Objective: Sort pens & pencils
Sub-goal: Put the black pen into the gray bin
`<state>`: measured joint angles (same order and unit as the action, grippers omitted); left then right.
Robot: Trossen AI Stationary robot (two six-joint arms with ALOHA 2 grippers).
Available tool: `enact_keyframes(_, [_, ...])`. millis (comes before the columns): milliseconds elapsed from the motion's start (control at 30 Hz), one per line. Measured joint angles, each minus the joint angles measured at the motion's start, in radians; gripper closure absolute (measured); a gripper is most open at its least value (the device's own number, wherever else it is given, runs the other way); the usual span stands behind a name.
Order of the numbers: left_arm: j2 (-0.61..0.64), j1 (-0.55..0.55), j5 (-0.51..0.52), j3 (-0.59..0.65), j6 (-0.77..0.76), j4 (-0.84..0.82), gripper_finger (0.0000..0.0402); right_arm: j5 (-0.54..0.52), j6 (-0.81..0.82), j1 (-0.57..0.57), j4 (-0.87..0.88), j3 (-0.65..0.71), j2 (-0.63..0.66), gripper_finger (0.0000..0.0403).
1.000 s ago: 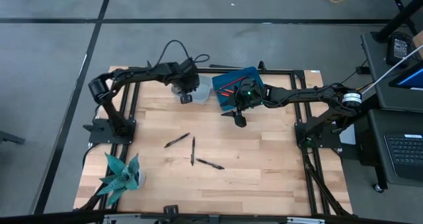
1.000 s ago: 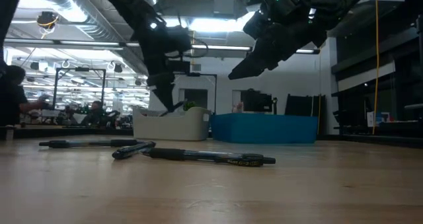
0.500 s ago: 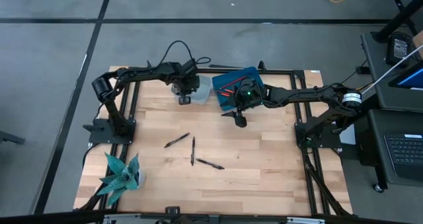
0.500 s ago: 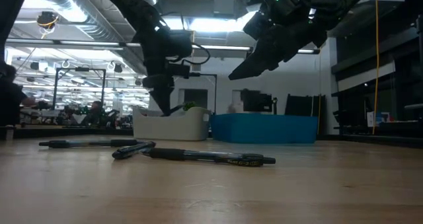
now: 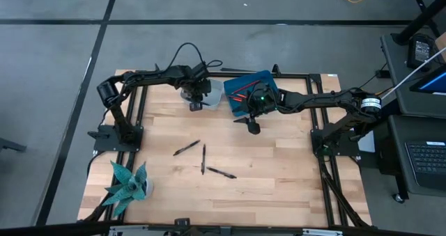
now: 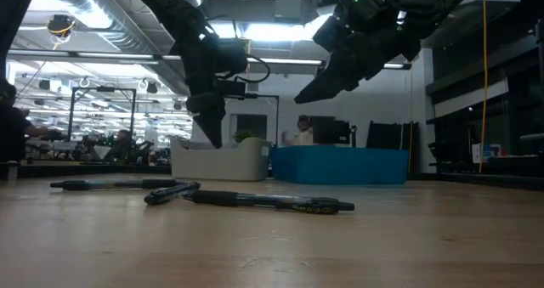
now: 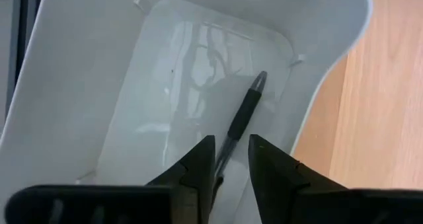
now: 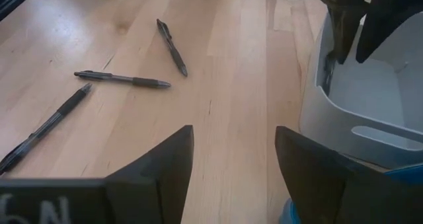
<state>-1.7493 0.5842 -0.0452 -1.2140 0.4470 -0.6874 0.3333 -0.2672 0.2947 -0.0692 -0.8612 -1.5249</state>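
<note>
The left claw (image 7: 231,159) hangs over the white bin (image 7: 79,85), fingers parted, a pen (image 7: 242,121) lying loose inside, while the right claw (image 8: 231,159) waits wide open, empty, by the blue bin (image 5: 245,90).

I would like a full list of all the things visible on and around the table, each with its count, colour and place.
pens on the table: three, black, lying loose on the bare wood near the table's middle.
pen in the white bin: one, black, lying on the bin's floor, just past the left gripper's fingertips.
pencils: a few, red, inside the blue bin; exact count unclear.
white bin: one, at the far edge, beside the blue bin.
blue bin: one, at the far edge, right of the white bin.
plant: one, teal, near left corner.
table: one, light wood.
left gripper: over the white bin, fingers slightly apart.
right gripper: open, empty, hanging beside the blue bin.
</note>
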Motion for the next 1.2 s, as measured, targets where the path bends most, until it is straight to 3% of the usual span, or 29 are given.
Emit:
enact_keyframes(300, [0.0,0.0,-0.007,0.0,-0.044,0.001,0.0316,0.0,0.009,0.0,0.031,0.0,0.0,0.0189])
enact_keyframes(533, [0.015,-0.005,-0.222,0.0,-0.052,0.048,0.0315,0.001,0.029,-0.001,0.07,0.0,0.0,0.0189])
enact_keyframes(733, [0.12,-0.03,-0.266,0.037,-0.073,0.115,0.0315,0.003,0.05,-0.002,0.104,0.0,0.0,0.0189])
enact_keyframes(1200, [0.652,-0.11,-0.256,0.54,-0.208,0.597,0.0314,0.108,0.057,-0.002,0.023,0.045,0.056,0.0189])
